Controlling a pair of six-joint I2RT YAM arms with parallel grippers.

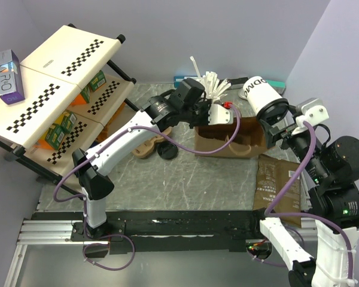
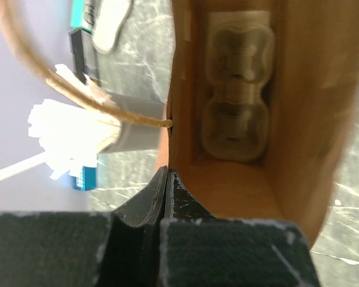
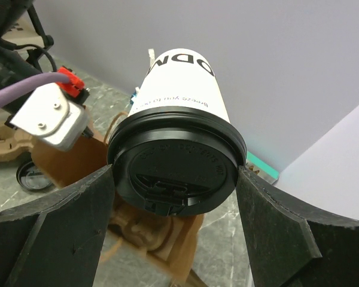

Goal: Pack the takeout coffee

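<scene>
The takeout coffee (image 1: pixel 260 91) is a white paper cup with black print and a black lid (image 3: pixel 176 161). It hangs tilted on its side above the right end of an open brown paper bag (image 1: pixel 227 142). My right gripper (image 3: pixel 176 179) is shut on it, one finger on each side of the lid's rim. My left gripper (image 2: pixel 167 174) is shut on the bag's far wall at its top edge. A pulp cup carrier (image 2: pixel 236 101) lies at the bottom of the bag.
A grey cup of white sticks (image 1: pixel 212 85) stands behind the bag. Another pulp carrier (image 1: pixel 145 147) and a loose black lid (image 1: pixel 166 151) lie left of it. A flat brown bag (image 1: pixel 278 185) lies at the right. A checkered shelf rack (image 1: pixel 60 89) fills the left.
</scene>
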